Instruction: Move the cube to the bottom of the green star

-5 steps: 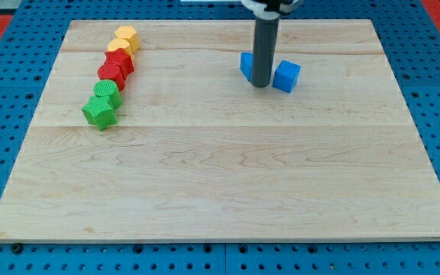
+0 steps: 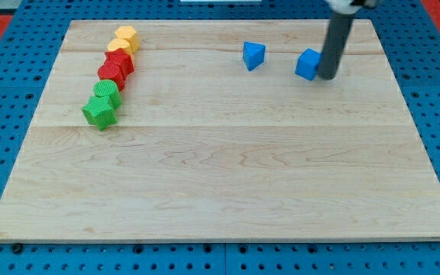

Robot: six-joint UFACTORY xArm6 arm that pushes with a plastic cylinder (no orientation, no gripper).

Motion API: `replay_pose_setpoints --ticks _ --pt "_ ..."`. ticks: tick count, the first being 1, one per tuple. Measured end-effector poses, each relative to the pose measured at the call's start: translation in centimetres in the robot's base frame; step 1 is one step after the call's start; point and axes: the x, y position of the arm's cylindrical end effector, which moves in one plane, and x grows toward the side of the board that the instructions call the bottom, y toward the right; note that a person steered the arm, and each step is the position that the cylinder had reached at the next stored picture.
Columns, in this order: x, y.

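My tip (image 2: 326,76), a bare rod grasping nothing, appears to touch the right side of the blue cube (image 2: 307,64) near the wooden board's (image 2: 220,183) top right, well apart from the green star (image 2: 98,113) at the left.

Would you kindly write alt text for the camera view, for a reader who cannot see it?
My tip touches the right side of the blue cube near the wooden board's top right. A blue wedge-like block sits apart to its left; far left, yellow, red and green blocks, ending in the green star, form a column.
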Motion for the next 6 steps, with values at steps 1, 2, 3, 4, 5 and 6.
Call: replay_pose_setpoints --ticks 1,2,3,4,5,6 --pt "-6.0 2.7" --pt "-7.4 0.1" --pt "-0.9 -0.3" --pt "2.5 -6.5" --pt "-0.2 -7.8" --pt "-6.7 -5.0"
